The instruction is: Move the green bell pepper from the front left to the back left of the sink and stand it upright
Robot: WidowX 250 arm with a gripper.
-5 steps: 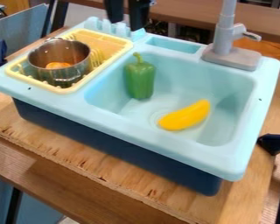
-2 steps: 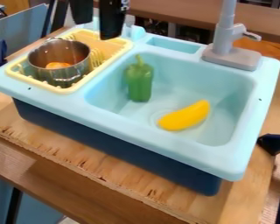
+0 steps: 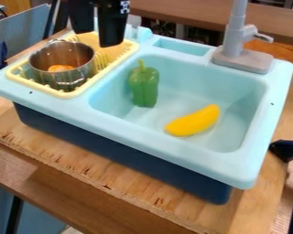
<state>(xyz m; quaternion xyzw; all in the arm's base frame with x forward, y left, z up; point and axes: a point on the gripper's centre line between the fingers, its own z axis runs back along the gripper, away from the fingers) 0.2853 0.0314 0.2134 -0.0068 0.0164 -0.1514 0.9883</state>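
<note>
Metal pot (image 3: 57, 78), standing in the yellow dish rack (image 3: 69, 95) between 10 and 11 o'clock from the centre of the view, holding an orange item (image 3: 60, 68). Directions are by clock face, 12 o'clock being the view's top edge. The black claw (image 3: 96, 39) hangs between 1 and 2 o'clock from the pot, over the far part of the rack; it is open, its two fingers pointing down with a gap between them, and it grips nothing. The rack lies on the 10 o'clock side of a light-blue toy sink (image 3: 173, 153). Within the sink's basin (image 3: 192, 77), a green bell pepper (image 3: 144, 87) stands upright at 10 o'clock from the basin's centre, stem uppermost; a yellow banana-shaped piece (image 3: 193, 121) lies at 5 o'clock, slanting from 8 toward 2 o'clock and apart from the pepper. The grey faucet (image 3: 235, 34) rises from the sink's rim between 1 and 2 o'clock. The sink's dark-blue base (image 3: 124, 141) rests on a wooden desk (image 3: 100, 173).
</note>
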